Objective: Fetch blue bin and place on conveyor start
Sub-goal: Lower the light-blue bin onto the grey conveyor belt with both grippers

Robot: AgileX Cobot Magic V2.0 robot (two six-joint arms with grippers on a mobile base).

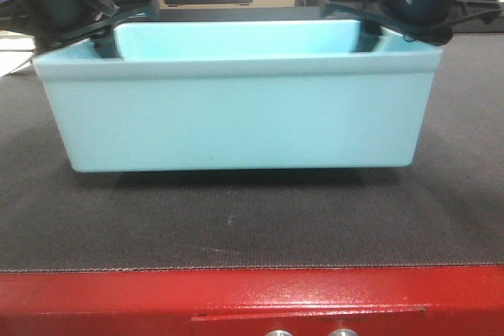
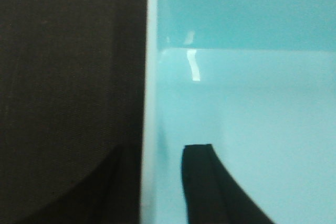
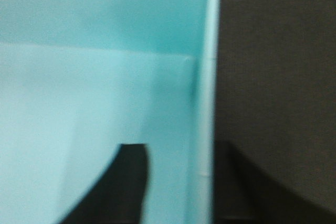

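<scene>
Claws, L (image 1: pixel 106 37) & R (image 1: pixel 370 37), straddle blue bin (image 1: pixel 236 116) end walls, clamp unclear, as is any gap between bin and belt (image 1: pixel 252 226).

No legible text, label or number anywhere

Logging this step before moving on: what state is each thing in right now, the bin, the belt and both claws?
blue bin: upright, empty inside, a claw at each end wall; clamp unclear, and so is whether it's clear of the belt.
conveyor start: dark belt below the bin just behind its red edge strip.
left claw: straddling the bin's left wall, one finger inside, one outside.
right claw: straddling the right wall likewise.
</scene>
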